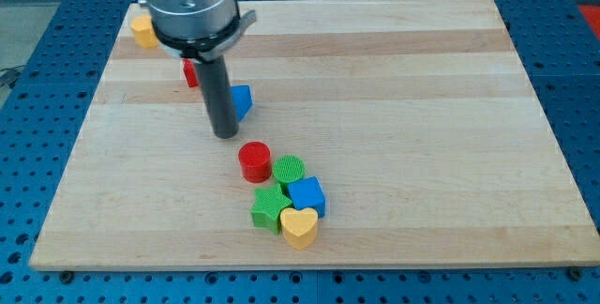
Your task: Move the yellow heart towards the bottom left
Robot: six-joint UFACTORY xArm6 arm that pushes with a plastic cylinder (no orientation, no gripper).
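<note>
The yellow heart (300,227) lies near the bottom edge of the wooden desk (422,107), a little left of the view's centre, at the lower end of a tight cluster of blocks. Touching it on its upper left is a green star-like block (270,208), and just above and to its right sits a blue cube (307,195). Above the cube is a green cylinder (290,168), and just to that cylinder's upper left stands a red cylinder (254,161). The arm ends in a plain dark rod with no fingers, so there is nothing to be spread or pressed together. Its tip (225,136) rests on the desk just above and left of the red cylinder, well apart from the yellow heart. A blue block (242,101), partly hidden, sits just right of the rod, and a red block (190,73) peeks out behind it. A yellow block (143,32) sits by the top left corner.
</note>
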